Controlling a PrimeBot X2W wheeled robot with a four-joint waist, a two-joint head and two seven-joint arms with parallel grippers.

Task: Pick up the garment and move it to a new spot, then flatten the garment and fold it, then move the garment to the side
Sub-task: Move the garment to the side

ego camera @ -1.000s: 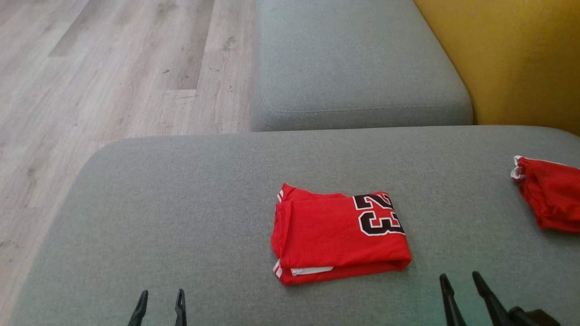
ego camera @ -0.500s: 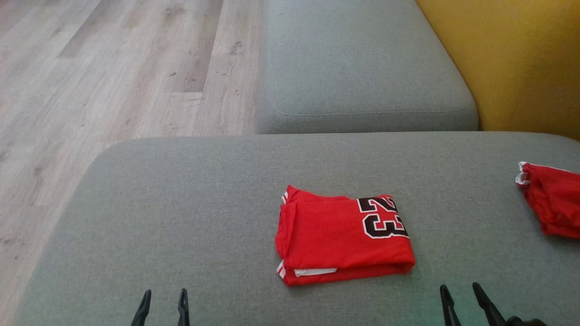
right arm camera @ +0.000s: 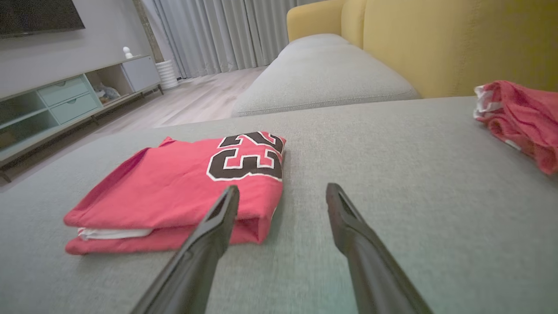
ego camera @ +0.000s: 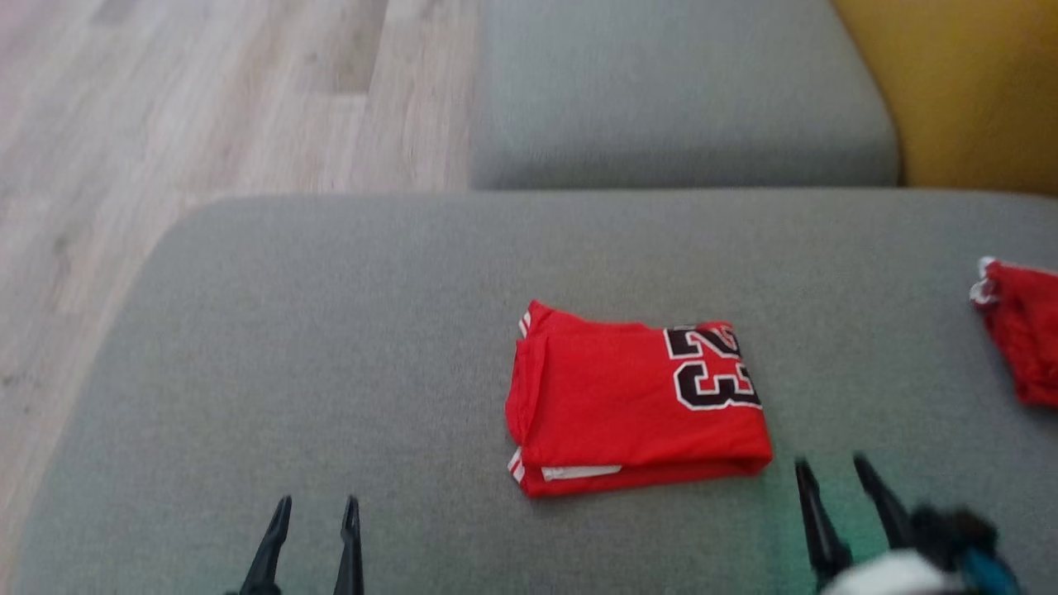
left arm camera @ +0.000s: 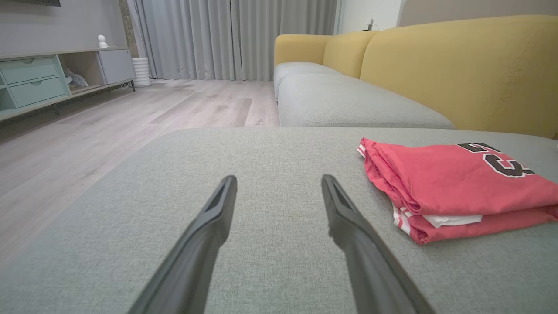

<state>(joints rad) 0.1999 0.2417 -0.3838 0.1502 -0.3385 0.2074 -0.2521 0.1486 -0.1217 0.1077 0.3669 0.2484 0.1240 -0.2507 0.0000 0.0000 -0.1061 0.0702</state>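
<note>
Loads of bare grey cushion on the left, open fabric from the left gripper out to the rounded far edge. The folded red jersey sat mid-cushion, its near right corner just left of the right gripper, which had a free strip straight ahead. Between that strip and the second red garment at the right edge was more bare fabric, and the yellow backrest walled off the right side

Black no. "23" w/ white outline, on folded red garment, upper right corner
</note>
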